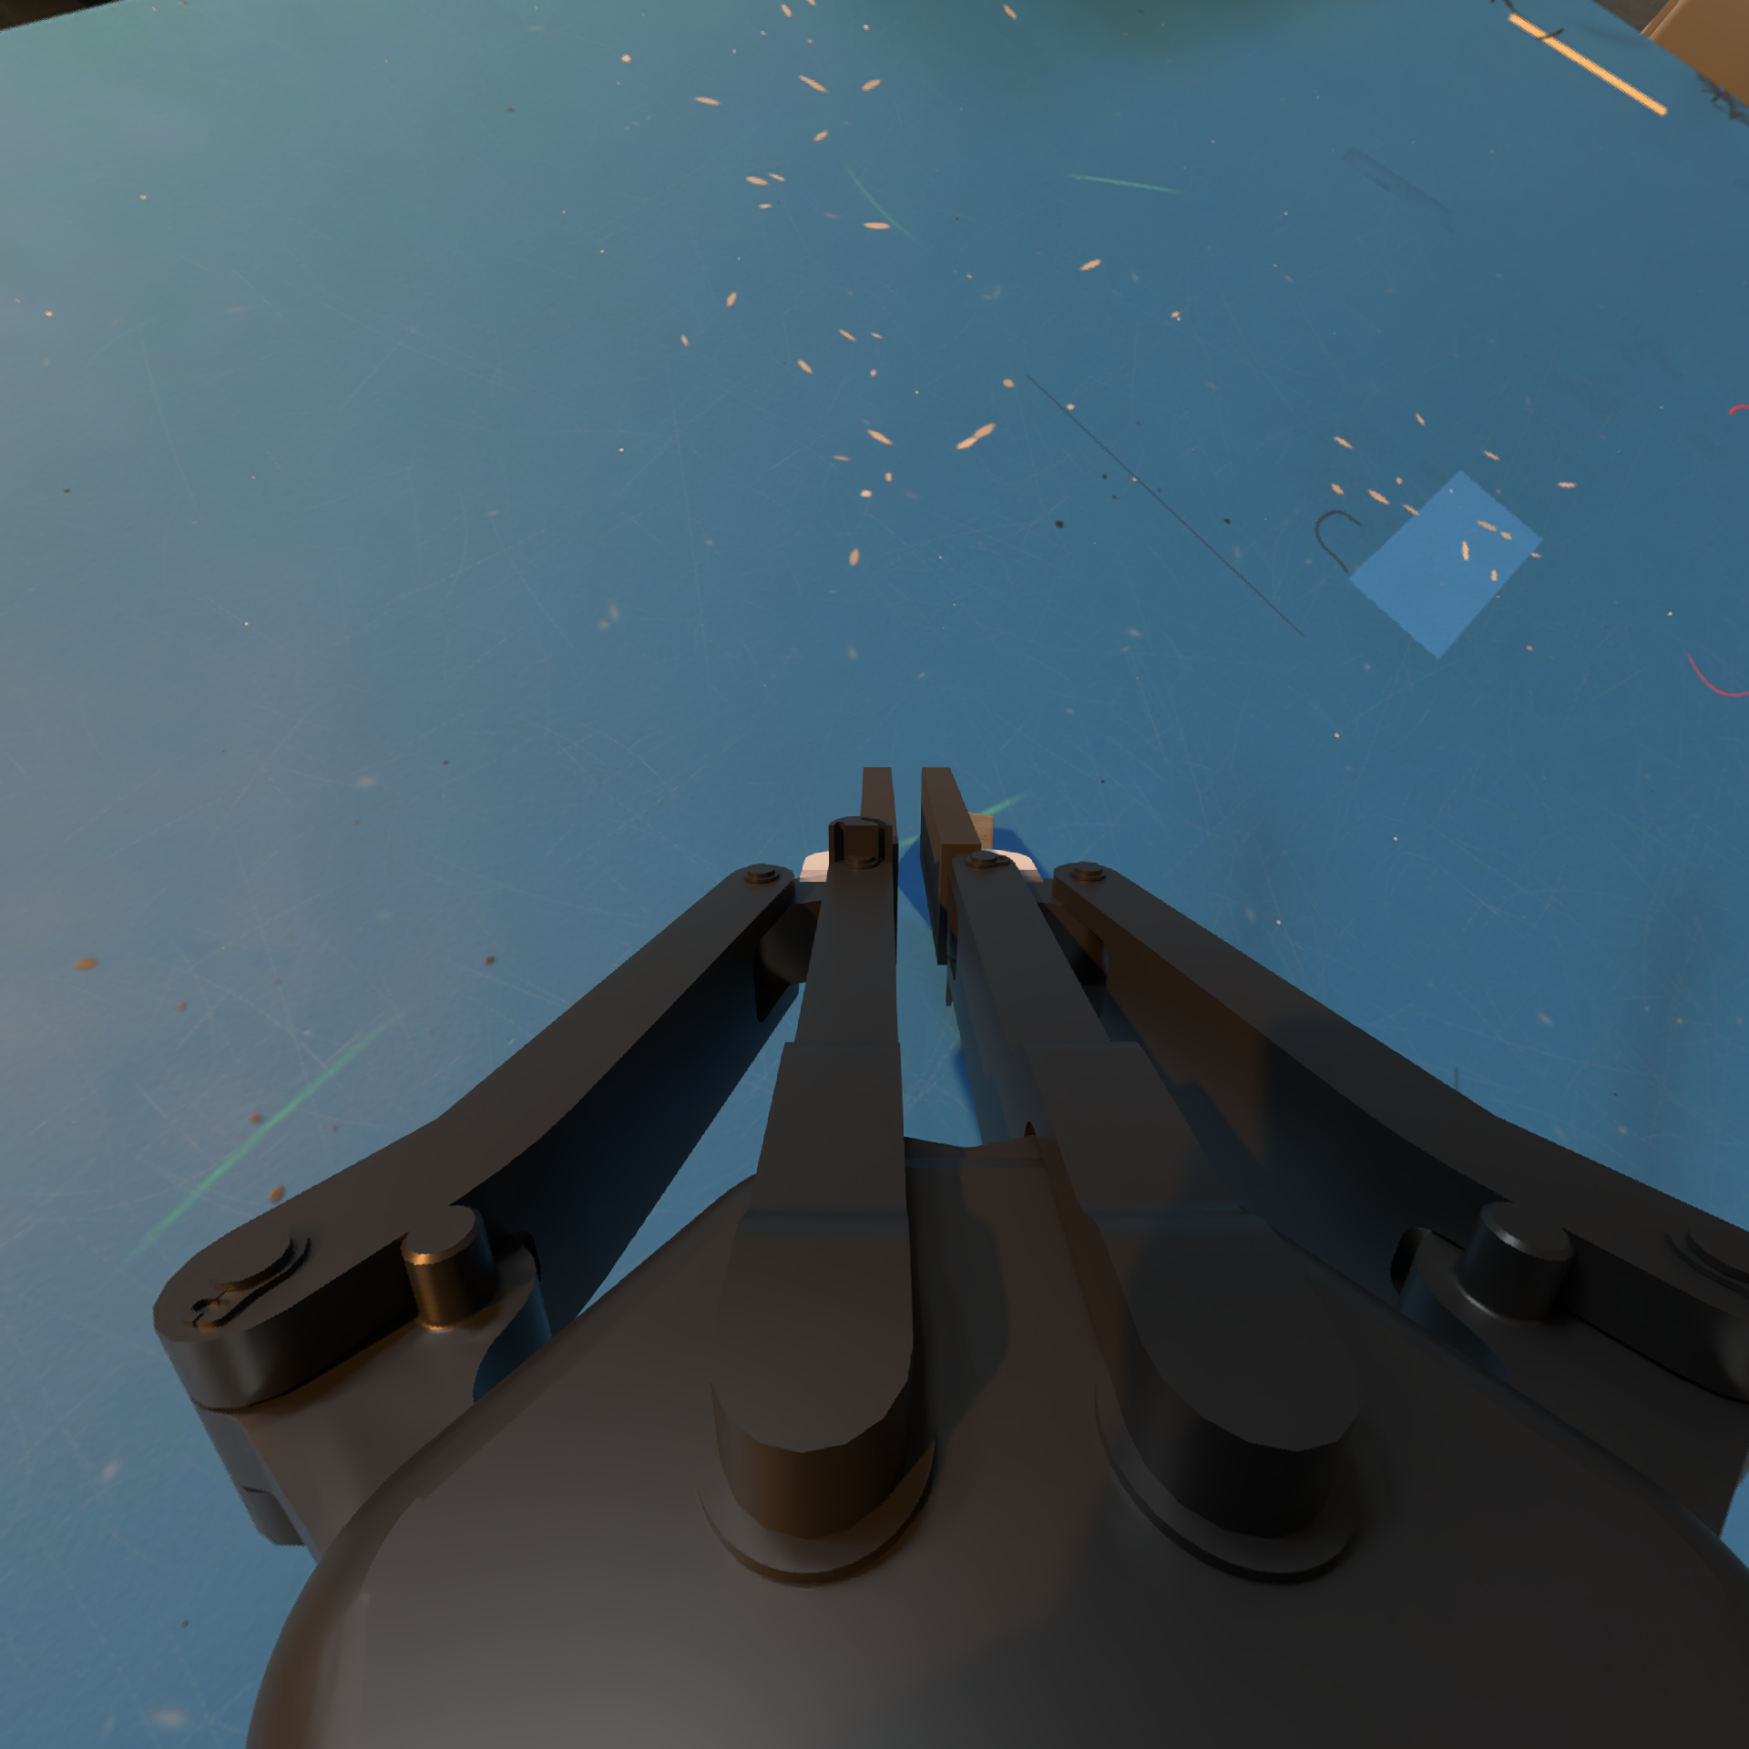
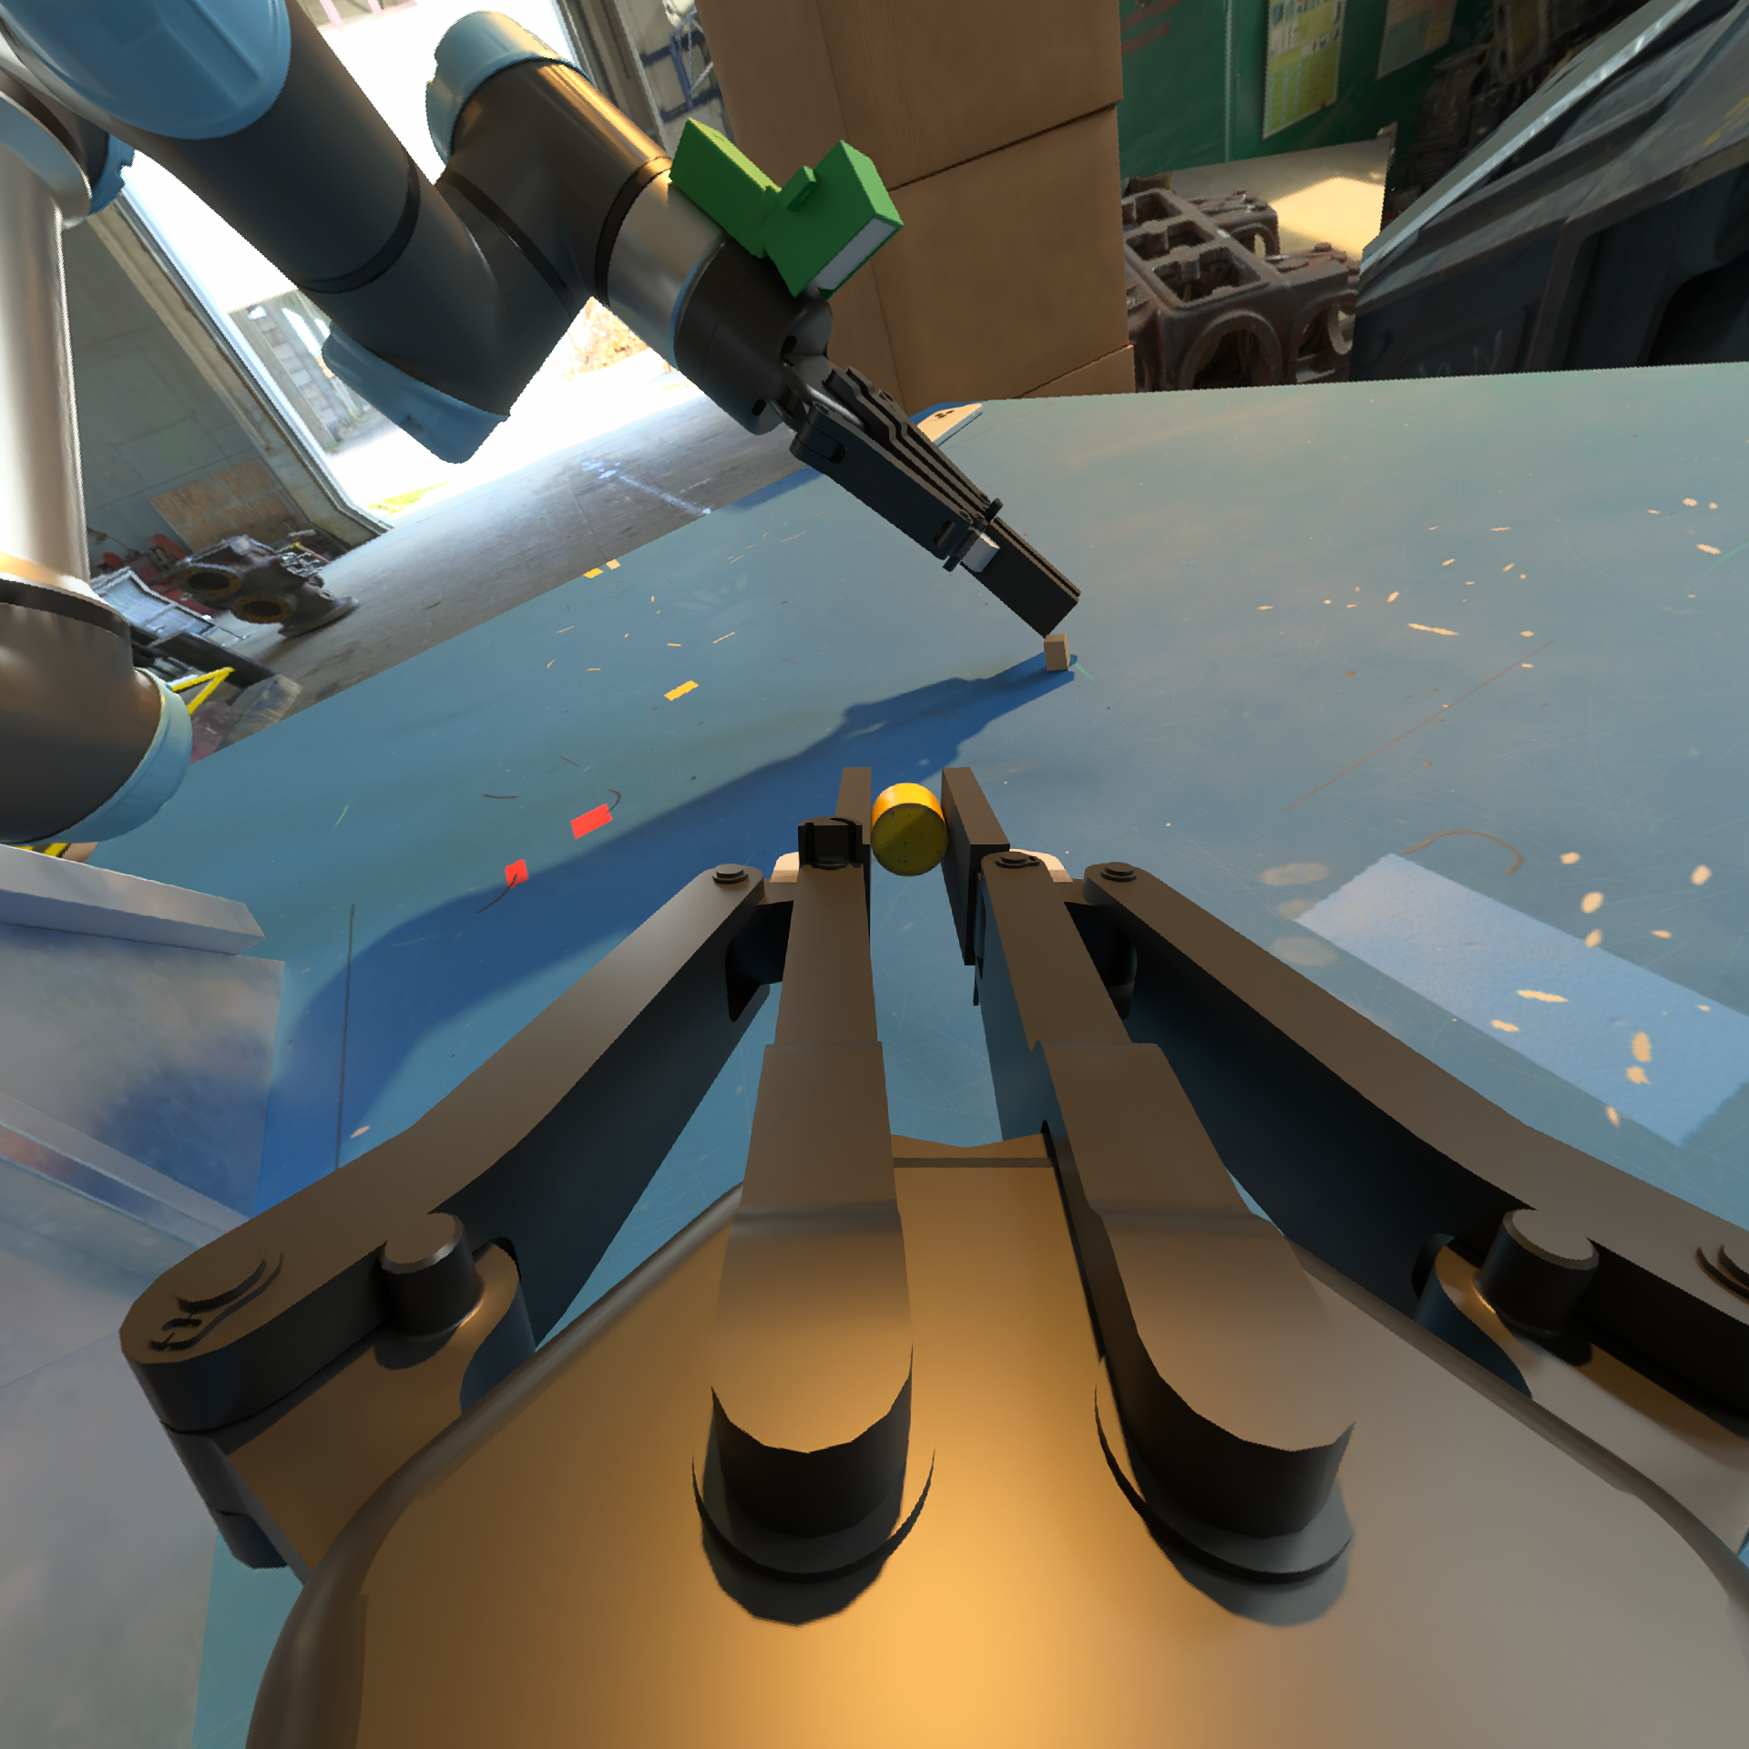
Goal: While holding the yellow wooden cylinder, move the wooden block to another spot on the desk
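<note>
Two grippers were mine, and each was at its own work. My right gripper [image 2: 907, 804] had its jaws drawn in on the cylinder [image 2: 909, 828], a short yellow piece lying crosswise between the pads, its flat round end turned back toward my wrist camera. Both pads pressed its sides, and it hung clear above the desk [image 2: 1325, 568].

My left gripper [image 1: 907, 795] had its jaws nearly together, with only a thin slit of blue showing between the fingertips. From its own camera I saw a sliver of tan wood, the block [image 1: 980, 833], just past the outer side of one finger, not between the pads. From the right wrist view, that gripper [image 2: 1046, 615] slanted down steeply, its tips right at the top of the block [image 2: 1056, 652], which sat on the desk. Whether the tips touched it I could not tell. They held nothing that I could see.

The block stood well beyond the cylinder, farther out on the scuffed blue surface, with the left arm's [image 2: 454, 218] shadow stretching back from it. A paler blue patch [image 1: 1443, 563] lay off to one side, well apart from the block. Cardboard boxes [image 2: 946, 189] rose behind the desk's far edge.
</note>
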Controlling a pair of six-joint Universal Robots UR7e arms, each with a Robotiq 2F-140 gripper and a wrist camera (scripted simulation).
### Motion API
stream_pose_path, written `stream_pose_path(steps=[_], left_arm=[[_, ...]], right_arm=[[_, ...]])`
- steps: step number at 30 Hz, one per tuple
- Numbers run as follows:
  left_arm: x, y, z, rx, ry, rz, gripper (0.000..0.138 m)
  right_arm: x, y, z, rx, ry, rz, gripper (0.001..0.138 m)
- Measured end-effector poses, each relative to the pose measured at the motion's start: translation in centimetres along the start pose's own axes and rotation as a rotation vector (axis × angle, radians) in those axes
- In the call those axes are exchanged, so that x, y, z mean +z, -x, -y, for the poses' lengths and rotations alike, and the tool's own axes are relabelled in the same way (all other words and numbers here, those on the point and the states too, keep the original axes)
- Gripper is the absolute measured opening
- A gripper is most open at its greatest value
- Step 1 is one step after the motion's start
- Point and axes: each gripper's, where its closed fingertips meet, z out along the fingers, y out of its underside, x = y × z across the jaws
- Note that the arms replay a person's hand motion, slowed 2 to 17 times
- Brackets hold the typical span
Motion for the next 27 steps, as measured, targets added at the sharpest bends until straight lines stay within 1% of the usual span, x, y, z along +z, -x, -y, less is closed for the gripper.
stream_pose_path(steps=[4, 20, 27], left_arm=[[0.03, -0.05, -0.01, 0.006, 0.001, 0.001, 0.006], [-0.45, -0.37, 0.46, 0.013, -0.018, -0.006, 0.006], [-0.73, -0.87, 0.77, 0.022, -0.028, -0.013, 0.005]], right_arm=[[-0.02, -0.01, 0.01, 0.0, -0.001, 0.0, 0.02], [-0.08, -0.04, 0.11, 0.0, -0.006, -0.003, 0.02], [-0.1, -0.03, 0.14, -0.001, -0.007, -0.004, 0.02]])
